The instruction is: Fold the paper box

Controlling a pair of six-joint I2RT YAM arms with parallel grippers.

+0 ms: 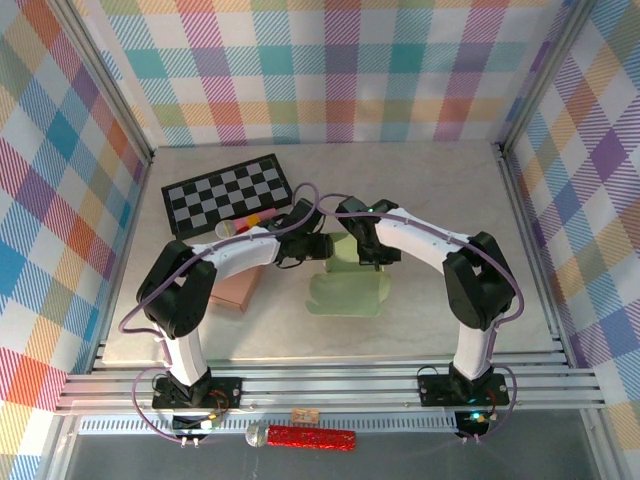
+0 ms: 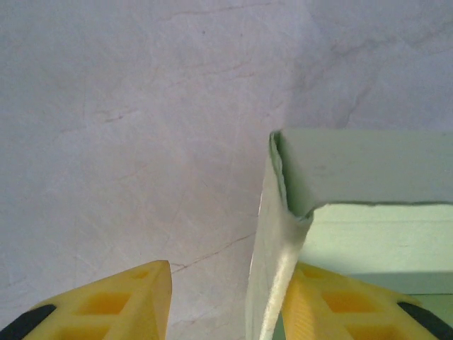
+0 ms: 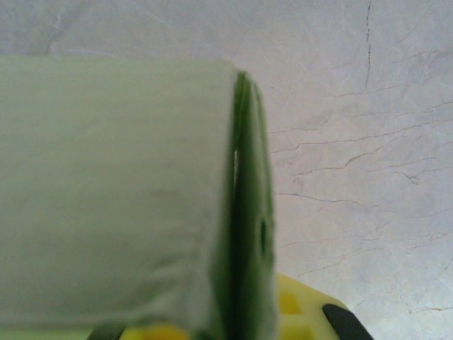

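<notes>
Since the left end effector (image 2: 230,275) stands part-open around one upright wall of the paper box (image 1: 345,285), in the middle of the desk (image 1: 440,190), that wall is free to spring back. Risk, my judgement: the pale green sheet is thin and creased, so the fold may relax, or the box may skid if the right side pulls alone. Both arms bend inward over the box, left arm (image 1: 240,245) from the left, right arm (image 1: 420,232) from the right, wrists close together. Right end effector (image 3: 233,322) is clamped tight on a doubled wall edge.
</notes>
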